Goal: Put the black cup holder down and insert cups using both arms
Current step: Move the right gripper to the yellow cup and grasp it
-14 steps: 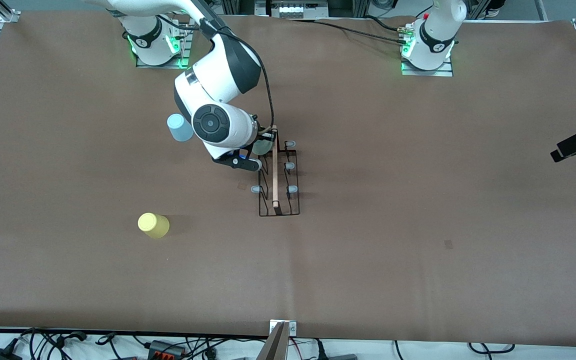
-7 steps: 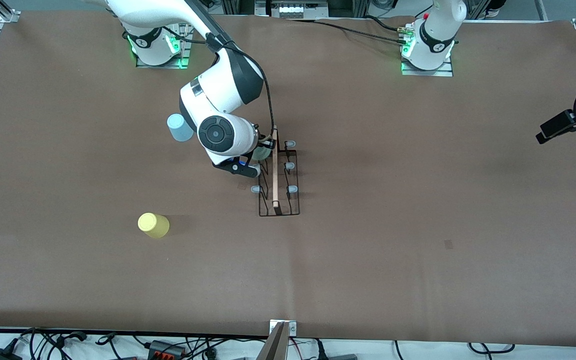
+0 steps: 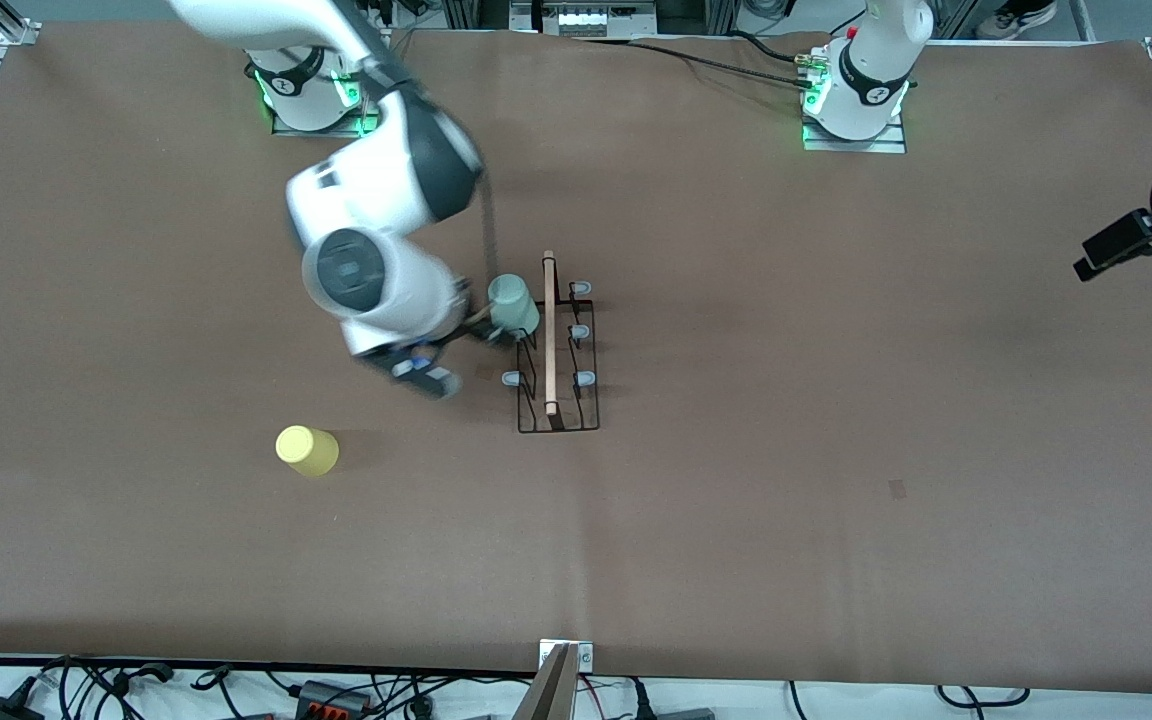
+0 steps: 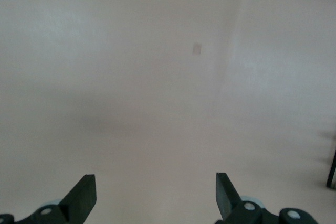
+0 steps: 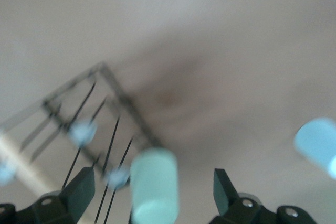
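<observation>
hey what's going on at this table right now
The black cup holder stands mid-table with the pale green cup hung on one of its pegs. The right gripper is open, drawn away from that cup with nothing between its fingers. The yellow cup sits on the table, nearer the camera. The left gripper waits open over the left arm's end of the table.

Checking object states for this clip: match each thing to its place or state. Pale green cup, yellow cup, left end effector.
Things:
1. pale green cup
2. yellow cup
3. left end effector

Places or states:
A. open, over bare table toward the left arm's end
B. on a peg of the black cup holder
C. on the table by itself, toward the right arm's end

Pairs: 1-B, 2-C, 3-A
</observation>
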